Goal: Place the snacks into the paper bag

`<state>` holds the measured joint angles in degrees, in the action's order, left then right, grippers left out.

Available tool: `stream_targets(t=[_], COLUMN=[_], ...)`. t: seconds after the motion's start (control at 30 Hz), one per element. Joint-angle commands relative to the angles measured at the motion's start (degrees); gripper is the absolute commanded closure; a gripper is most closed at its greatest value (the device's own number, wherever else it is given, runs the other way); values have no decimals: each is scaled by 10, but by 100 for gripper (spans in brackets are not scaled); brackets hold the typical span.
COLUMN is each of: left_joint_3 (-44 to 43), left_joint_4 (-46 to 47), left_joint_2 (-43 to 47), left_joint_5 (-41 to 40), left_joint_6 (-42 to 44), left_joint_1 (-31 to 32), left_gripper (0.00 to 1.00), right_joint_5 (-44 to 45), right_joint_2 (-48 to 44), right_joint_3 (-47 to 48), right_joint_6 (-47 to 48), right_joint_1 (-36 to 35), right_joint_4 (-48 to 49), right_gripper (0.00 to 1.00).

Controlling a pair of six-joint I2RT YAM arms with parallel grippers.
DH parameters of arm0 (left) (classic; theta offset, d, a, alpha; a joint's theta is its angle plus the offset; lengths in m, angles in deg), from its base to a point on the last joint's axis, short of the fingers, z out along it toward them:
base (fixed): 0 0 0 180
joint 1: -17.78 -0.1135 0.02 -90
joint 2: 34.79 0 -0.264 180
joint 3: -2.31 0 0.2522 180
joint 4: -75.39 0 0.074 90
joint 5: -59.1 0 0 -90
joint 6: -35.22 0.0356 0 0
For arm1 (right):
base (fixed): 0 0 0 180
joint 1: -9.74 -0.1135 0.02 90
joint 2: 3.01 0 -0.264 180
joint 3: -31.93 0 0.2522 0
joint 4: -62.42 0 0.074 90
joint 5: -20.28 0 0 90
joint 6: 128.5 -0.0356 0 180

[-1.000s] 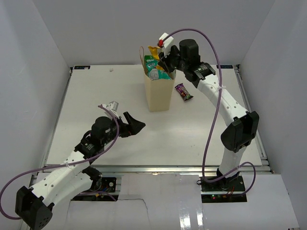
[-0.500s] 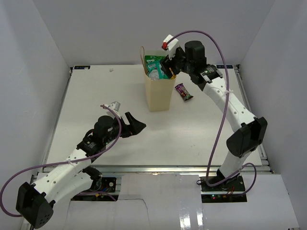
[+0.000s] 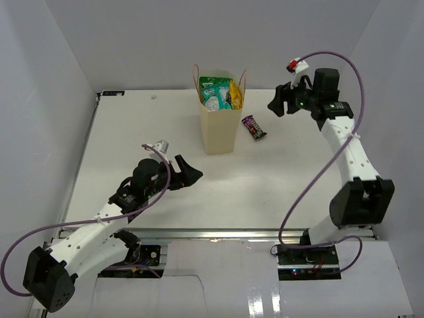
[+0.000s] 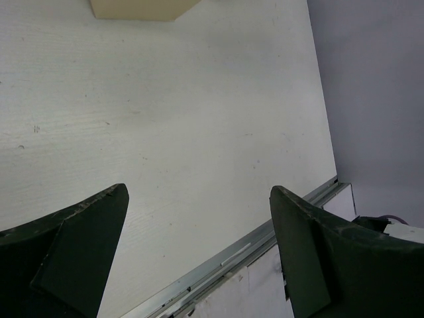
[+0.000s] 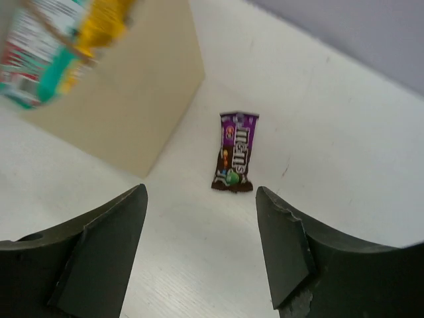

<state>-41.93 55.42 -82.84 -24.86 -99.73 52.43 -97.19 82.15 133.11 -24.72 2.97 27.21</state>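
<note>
The tan paper bag (image 3: 220,129) stands upright at the back middle of the table, with a green-white packet (image 3: 213,93) and a yellow packet (image 3: 234,93) sticking out of its top. A small purple candy bar (image 3: 253,126) lies flat on the table just right of the bag; in the right wrist view this candy bar (image 5: 236,151) lies to the right of the bag's wall (image 5: 126,99). My right gripper (image 3: 281,104) hangs open and empty in the air to the right of the bag. Low over the table's front left, my left gripper (image 3: 186,171) stands open and empty.
White walls close in the table on the left, back and right. A metal rail (image 4: 252,242) runs along the near table edge, close to my left gripper (image 4: 199,218).
My right gripper opened over the bag's mouth, let the yellow packet drop into the bag, then swung away to the right. The left arm barely moved.
</note>
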Motion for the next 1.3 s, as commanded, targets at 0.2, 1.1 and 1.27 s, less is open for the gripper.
stream_targets(t=[0.2,1.1,1.27], left_joint_3=[-20,32,41], left_joint_4=[41,91,115], left_joint_2=[-28,0,-6], left_joint_5=[29,-8,-6], left_joint_6=[-11,-204,-225], left_joint_1=[-1,-1,-1], left_gripper=[2,2,2], right_joint_5=[2,88,65], right_joint_2=[298,470,391], right_joint_3=[122,210,115], right_joint_6=[-23,89,90], right_joint_1=[17,-27,-12], right_joint_4=[-99,-78,-72], right_gripper=[23,53,81])
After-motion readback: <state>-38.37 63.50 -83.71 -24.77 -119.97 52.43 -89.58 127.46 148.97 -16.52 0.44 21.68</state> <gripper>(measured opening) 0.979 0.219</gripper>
